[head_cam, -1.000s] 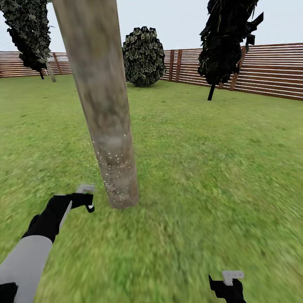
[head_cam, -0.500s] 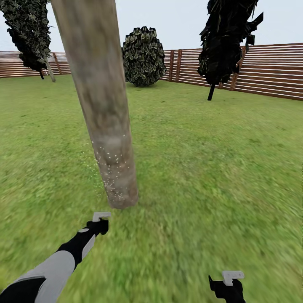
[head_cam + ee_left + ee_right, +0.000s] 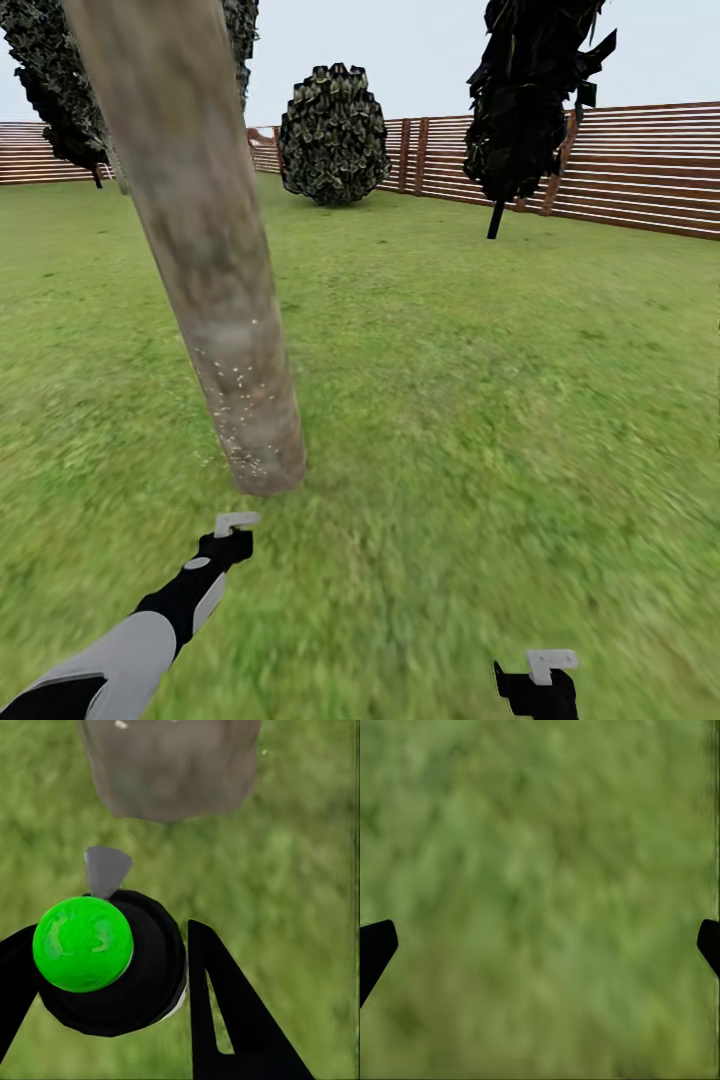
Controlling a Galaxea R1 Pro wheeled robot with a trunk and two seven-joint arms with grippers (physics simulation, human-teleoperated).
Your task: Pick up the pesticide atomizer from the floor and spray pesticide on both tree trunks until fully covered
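Grass (image 3: pixel 480 420) is spread wide and blurry green across the garden in the head view, and rising out of it just ahead is the thick, leaning tree trunk (image 3: pixel 205 250), mottled grey-brown and peppered near its base with tiny pale specks. The left gripper (image 3: pixel 228 540) is held low over the lawn just short of the trunk's foot, at the end of a black and grey arm. In the left wrist view the pesticide atomizer (image 3: pixel 105 960) is seen pinched between the two black fingers (image 3: pixel 225 1012), its round dark body topped by a bright green spot and its pale grey nozzle aimed at the base of the trunk (image 3: pixel 169 765), which is close in front. No label, brand or writing can be read on the bottle or anywhere else. The right gripper (image 3: pixel 538 685) is parked at the lower edge of the head view, well apart from the trunk, and in the right wrist view its dark fingertips (image 3: pixel 375 949) are seen spread wide at either side with nothing between them but blurred grass. Farther back, a round dark-leaved bush (image 3: pixel 333 135) and a black-leaved cone tree (image 3: pixel 530 95) are set before the brown slatted fence (image 3: pixel 640 165) under a pale sky.
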